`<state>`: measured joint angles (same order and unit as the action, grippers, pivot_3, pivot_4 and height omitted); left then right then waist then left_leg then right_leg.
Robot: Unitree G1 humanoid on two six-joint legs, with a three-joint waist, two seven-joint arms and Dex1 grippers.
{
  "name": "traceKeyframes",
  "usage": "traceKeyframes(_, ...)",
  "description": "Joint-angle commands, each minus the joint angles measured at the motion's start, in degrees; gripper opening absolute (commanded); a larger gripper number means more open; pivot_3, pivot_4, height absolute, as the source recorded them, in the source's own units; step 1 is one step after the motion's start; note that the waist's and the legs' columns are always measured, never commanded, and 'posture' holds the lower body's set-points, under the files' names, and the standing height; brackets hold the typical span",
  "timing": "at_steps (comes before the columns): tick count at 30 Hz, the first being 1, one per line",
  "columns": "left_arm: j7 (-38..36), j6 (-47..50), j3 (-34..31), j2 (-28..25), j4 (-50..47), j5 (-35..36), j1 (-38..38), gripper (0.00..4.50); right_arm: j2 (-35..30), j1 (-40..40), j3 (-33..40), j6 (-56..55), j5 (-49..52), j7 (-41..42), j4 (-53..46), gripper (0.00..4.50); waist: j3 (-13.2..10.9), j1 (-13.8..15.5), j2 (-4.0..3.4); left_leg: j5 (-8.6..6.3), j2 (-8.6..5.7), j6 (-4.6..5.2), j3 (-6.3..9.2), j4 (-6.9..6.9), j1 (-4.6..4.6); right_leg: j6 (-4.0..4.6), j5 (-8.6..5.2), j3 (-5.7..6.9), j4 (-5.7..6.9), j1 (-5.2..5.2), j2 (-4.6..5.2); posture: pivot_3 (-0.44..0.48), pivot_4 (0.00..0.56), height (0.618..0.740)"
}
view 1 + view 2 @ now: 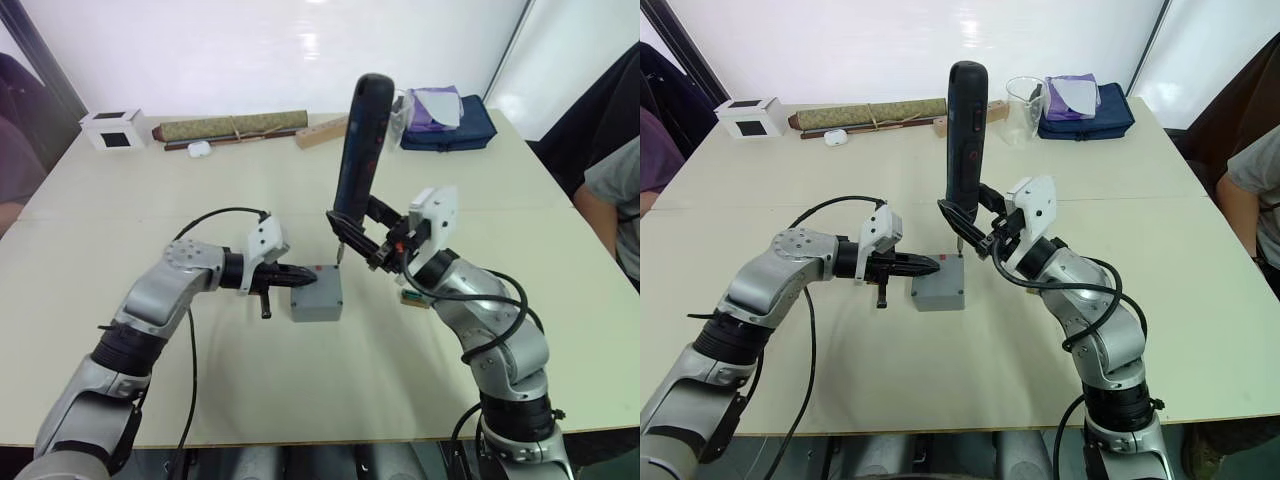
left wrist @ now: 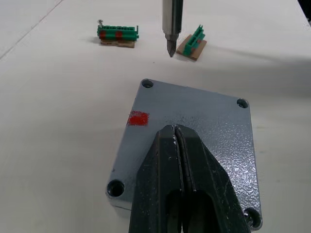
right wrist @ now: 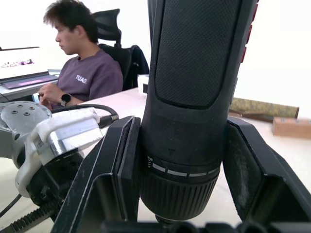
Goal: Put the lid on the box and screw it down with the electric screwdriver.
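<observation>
Two grippers worked the screwing step: left gripper (image 2: 181,145), jaws together, pressed the lid (image 2: 204,121) onto the box (image 1: 317,300) mid-tabletop, while right gripper (image 1: 372,235) clamped the screwdriver (image 1: 358,150) upright, its bit needing a corner hole.

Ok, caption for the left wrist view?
Shut left fingers press on the lid; screwdriver bit hovers beyond a corner hole.

lid (image 2: 194,131) on box (image 1: 317,302), screwdriver (image 1: 358,150) upright
</observation>
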<state>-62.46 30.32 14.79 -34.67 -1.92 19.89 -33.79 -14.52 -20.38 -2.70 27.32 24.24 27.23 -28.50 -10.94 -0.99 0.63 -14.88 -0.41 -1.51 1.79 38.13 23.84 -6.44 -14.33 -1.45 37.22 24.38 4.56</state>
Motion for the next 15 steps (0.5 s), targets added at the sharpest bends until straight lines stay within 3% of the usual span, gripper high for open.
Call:
traceKeyframes(1,0.07,0.14,1.01,0.22,0.83,-1.74,0.82,0.0,0.89,0.36,-1.2,-4.2,-1.65,-0.27,-0.51,2.07,0.0,-0.01,0.0,0.0,0.0,0.0,0.0,0.0,-0.05,0.0,0.0,0.0,0.0,-0.05,0.0,0.0,0.15,0.74)
traceKeyframes(15,-0.51,1.43,0.56,-0.11,-0.3,-1.63,0.82,0.0,1.67,0.33,-3.53,-9.54,-5.25,0.59,5.36,2.07,0.0,-0.01,0.0,0.0,0.0,0.0,0.0,0.0,-0.12,0.0,0.0,0.0,0.01,-0.1,0.0,0.0,0.15,0.74)
